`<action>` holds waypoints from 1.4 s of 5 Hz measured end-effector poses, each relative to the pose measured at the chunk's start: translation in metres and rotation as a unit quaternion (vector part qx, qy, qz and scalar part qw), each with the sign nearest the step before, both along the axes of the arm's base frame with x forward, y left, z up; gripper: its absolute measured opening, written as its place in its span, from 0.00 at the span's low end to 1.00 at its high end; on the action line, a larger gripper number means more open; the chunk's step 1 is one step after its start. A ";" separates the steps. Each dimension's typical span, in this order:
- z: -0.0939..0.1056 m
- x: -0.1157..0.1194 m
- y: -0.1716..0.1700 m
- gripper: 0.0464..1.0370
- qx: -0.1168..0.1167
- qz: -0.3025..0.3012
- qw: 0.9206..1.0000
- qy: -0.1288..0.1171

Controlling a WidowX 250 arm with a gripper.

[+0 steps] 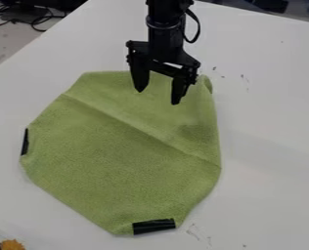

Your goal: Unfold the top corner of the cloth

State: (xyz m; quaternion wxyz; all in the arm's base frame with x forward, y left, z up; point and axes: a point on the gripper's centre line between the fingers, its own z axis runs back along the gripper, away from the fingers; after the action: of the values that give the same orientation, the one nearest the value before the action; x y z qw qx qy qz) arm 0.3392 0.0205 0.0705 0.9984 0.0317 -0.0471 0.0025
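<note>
Hanging over the far part of the green cloth [111, 161], the pincer [158, 96] has its two fingers spread apart. The cloth lies on the white table [268, 141], a black strip [154, 226] at its near edge, another [25, 141] at its left.

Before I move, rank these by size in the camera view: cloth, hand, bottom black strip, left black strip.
Largest to smallest:
1. Cloth
2. Hand
3. Bottom black strip
4. Left black strip
</note>
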 end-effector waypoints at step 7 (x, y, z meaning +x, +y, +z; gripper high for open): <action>-0.022 -0.066 0.059 0.96 -0.005 0.176 0.983 -0.048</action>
State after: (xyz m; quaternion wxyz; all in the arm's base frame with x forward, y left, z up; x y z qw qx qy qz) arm 0.2736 0.0797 0.0481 0.9791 0.0339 -0.0889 0.1797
